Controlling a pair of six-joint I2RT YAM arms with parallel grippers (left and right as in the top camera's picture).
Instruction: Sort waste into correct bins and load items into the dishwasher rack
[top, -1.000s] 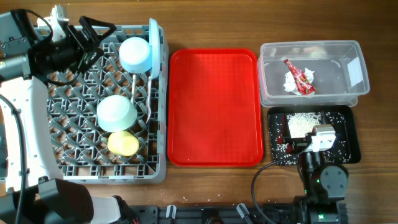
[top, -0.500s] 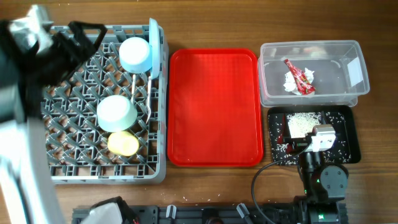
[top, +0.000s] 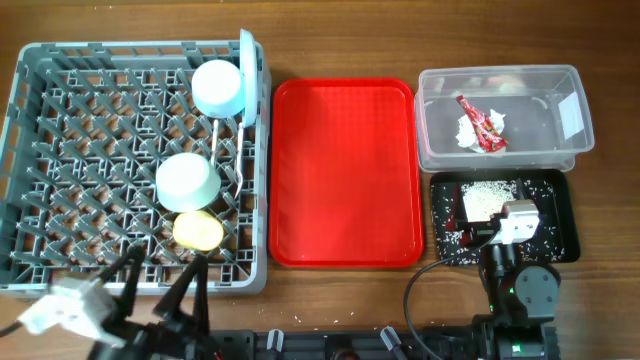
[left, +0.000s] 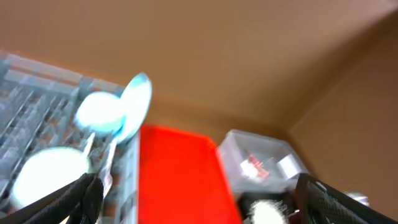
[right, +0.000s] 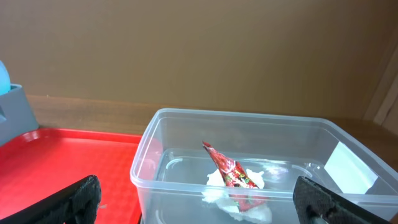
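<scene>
1. We see our left fingers (top: 190, 292) spread wide and empty at the worktop's near edge, overlapping the near rim of the dishwasher rack (top: 60, 150).
2. Our right fingers (right: 78, 200) stand just as wide, gripping nothing, facing the clear tub (right: 249, 118).
3. The rack fills the worktop's left end and holds the upright plate (top: 246, 60) and the yellow-green cup (top: 198, 230).
4. The wrapper (top: 482, 125) and napkin (top: 466, 133) lie in the tub at the far right corner; the rice scraps (top: 485, 200) lie in the black tray (top: 565, 238) just nearer.

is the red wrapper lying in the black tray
No, the red wrapper lies in the clear tub beside the white napkin; the black tray holds rice scraps.
</scene>
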